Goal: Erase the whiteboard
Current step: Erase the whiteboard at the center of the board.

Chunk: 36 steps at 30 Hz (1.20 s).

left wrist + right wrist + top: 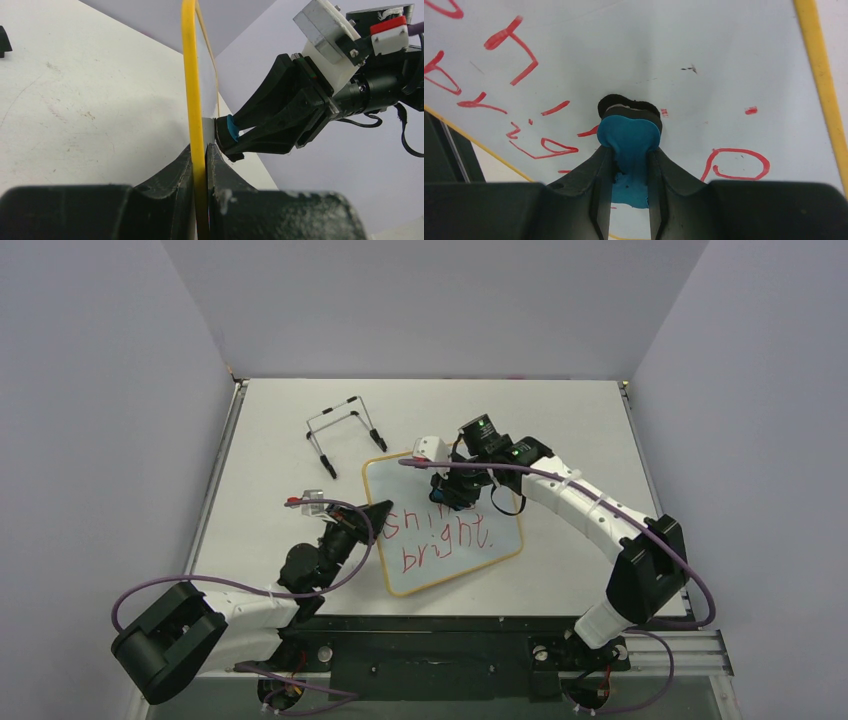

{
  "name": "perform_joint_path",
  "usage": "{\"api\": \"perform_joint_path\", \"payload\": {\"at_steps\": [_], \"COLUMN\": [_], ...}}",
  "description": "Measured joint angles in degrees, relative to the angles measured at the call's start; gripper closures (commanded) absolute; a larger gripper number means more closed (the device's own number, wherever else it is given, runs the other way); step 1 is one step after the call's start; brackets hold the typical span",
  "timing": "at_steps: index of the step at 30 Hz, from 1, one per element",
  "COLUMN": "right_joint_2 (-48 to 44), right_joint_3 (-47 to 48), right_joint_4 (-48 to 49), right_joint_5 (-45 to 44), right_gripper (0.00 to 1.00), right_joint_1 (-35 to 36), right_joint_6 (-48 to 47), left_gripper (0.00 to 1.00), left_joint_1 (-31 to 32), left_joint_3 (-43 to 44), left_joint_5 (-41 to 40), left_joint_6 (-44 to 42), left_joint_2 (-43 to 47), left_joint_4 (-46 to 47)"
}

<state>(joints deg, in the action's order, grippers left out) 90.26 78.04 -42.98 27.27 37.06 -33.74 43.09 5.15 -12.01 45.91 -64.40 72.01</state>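
Whiteboard (440,578): glossy white, yellow frame, red handwriting. Left gripper (378,512) clamps its edge; right gripper (455,495), closed on blue eraser (631,132), presses its face. White table (570,420) beneath, lavender walls (420,300) beyond.

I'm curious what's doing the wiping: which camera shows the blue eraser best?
The right wrist view: the blue eraser fills the centre, pinched in the right jaws, against the whiteboard with red writing. The left wrist view shows only a blue sliver at the board; the top view hides it under the right arm.
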Motion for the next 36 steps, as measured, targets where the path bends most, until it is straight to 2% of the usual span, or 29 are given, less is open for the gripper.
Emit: {"api": "perform_joint_path", "payload": {"at_steps": [9, 16, 21, 24, 29, 36], "right_joint_2": [-2.14, -1.81, -1.09, -0.83, -0.83, -0.83], "right_joint_3": [-3.10, -2.10, -0.81, -0.57, -0.59, -0.59], "right_joint_4": [10.82, 7.98, 2.75, 2.23, 6.93, 16.52], "right_joint_5": [-4.98, -3.93, -1.95, -1.55, -5.20, -15.47], "right_gripper": [1.00, 1.00, 1.00, 1.00, 1.00, 1.00], "right_joint_1": [-3.76, -4.11, -1.01, 0.42, 0.83, 0.42], "right_joint_6": [12.02, 6.43, 0.72, 0.83, 9.92, 21.00], "left_gripper": [1.00, 1.00, 1.00, 1.00, 1.00, 1.00], "left_joint_1": [0.00, 0.00, 0.00, 0.00, 0.00, -0.02], "left_joint_3": [-0.04, -0.04, -0.04, -0.04, -0.04, -0.04], "left_joint_5": [-0.22, 0.02, 0.07, 0.02, -0.33, -0.55], "left_joint_6": [0.09, 0.00, -0.04, -0.09, -0.02, 0.20], "left_joint_2": [0.04, 0.11, 0.13, 0.33, 0.37, -0.61], "left_joint_4": [-0.17, -0.09, -0.09, -0.28, -0.61, 0.24]}}
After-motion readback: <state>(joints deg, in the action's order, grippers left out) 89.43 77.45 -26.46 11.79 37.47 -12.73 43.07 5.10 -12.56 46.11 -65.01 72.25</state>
